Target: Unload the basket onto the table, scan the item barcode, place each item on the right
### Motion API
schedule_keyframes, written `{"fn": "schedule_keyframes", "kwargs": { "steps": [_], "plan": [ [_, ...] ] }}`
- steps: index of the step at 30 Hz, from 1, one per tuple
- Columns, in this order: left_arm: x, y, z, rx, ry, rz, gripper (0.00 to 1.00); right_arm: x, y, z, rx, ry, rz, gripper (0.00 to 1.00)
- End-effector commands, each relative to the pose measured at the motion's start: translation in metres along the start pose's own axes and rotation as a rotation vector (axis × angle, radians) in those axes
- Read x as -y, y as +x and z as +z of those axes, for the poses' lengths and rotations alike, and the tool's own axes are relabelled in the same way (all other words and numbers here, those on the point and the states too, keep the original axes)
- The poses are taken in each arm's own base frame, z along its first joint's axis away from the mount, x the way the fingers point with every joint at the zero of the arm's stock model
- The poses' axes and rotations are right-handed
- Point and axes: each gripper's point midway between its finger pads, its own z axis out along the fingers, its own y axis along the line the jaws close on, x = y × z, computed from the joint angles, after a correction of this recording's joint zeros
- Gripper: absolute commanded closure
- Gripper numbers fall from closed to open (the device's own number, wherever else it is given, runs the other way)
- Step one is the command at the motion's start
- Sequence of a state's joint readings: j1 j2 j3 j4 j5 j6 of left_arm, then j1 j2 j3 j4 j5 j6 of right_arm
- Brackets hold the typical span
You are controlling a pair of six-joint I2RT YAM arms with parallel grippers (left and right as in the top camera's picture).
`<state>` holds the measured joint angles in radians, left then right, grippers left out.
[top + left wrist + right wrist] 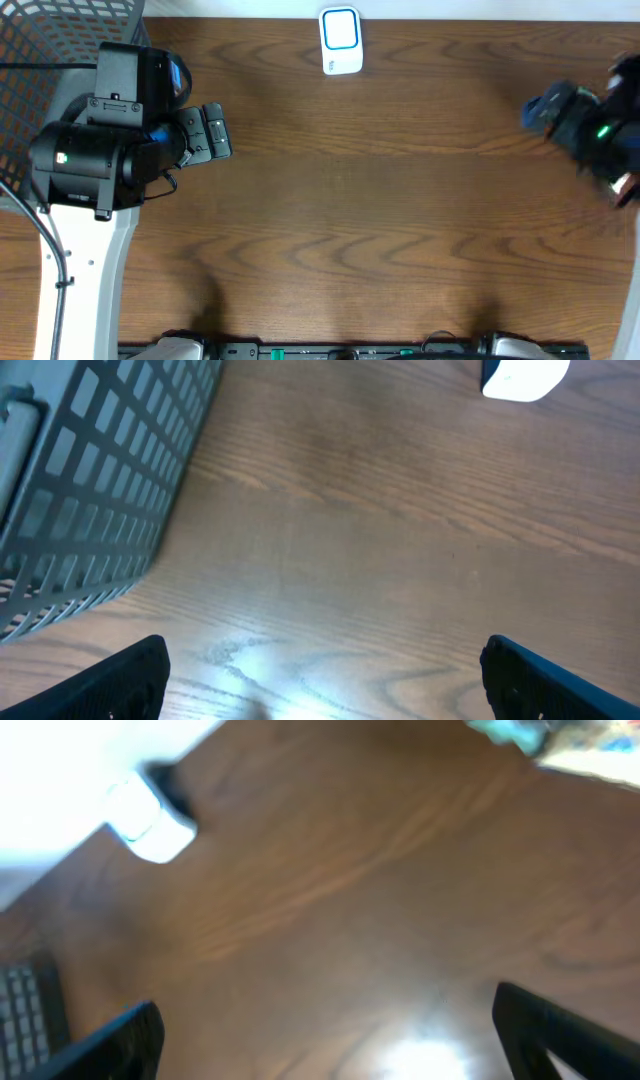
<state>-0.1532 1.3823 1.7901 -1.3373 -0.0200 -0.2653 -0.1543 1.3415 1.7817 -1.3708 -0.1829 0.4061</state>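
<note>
A white scanner [340,40] with a blue-framed face stands at the table's far edge, in the middle. It also shows at the top of the left wrist view as the scanner [525,378], and blurred in the right wrist view as the scanner [150,820]. My left gripper [222,133] hovers over bare wood at the left, open, with nothing between the jaws [325,680]. My right gripper [540,110] is at the far right, open and empty [325,1040]. No barcode can be made out in any view.
A grey wire basket [40,40] stands at the back left corner, close to my left arm, and fills the left of the left wrist view [90,490]. A blurred teal and pale shape [520,732] lies at the top right edge of the right wrist view.
</note>
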Motion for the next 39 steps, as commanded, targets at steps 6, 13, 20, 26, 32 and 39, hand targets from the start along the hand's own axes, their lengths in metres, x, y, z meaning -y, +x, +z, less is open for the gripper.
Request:
{"fn": "schedule_keyframes", "kwargs": {
  "steps": [6, 13, 20, 26, 32, 39],
  "plan": [
    [-0.001, 0.002, 0.001, -0.007, 0.002, -0.005, 0.03, -0.006, 0.096, 0.007, -0.118, -0.072, -0.153, 0.01],
    [-0.001, 0.002, 0.001, -0.007, 0.002, -0.005, 0.02, 0.002, 0.131, 0.023, -0.238, -0.085, -0.114, 0.01],
    [-0.001, 0.002, 0.001, -0.007, 0.002, -0.005, 0.02, 0.006, 0.135, 0.033, -0.272, -0.064, -0.107, 0.01],
    [-0.001, 0.002, 0.001, -0.007, 0.002, -0.005, 0.02, 0.006, 0.135, 0.033, -0.274, -0.063, -0.107, 0.01],
    [-0.001, 0.002, 0.001, -0.007, 0.002, -0.005, 0.02, 0.014, 0.130, 0.035, -0.245, -0.013, -0.118, 0.01],
    [-0.001, 0.002, 0.001, -0.007, 0.002, -0.005, 0.03, 0.016, 0.131, 0.057, -0.183, -0.045, -0.258, 0.01]
  ]
}}
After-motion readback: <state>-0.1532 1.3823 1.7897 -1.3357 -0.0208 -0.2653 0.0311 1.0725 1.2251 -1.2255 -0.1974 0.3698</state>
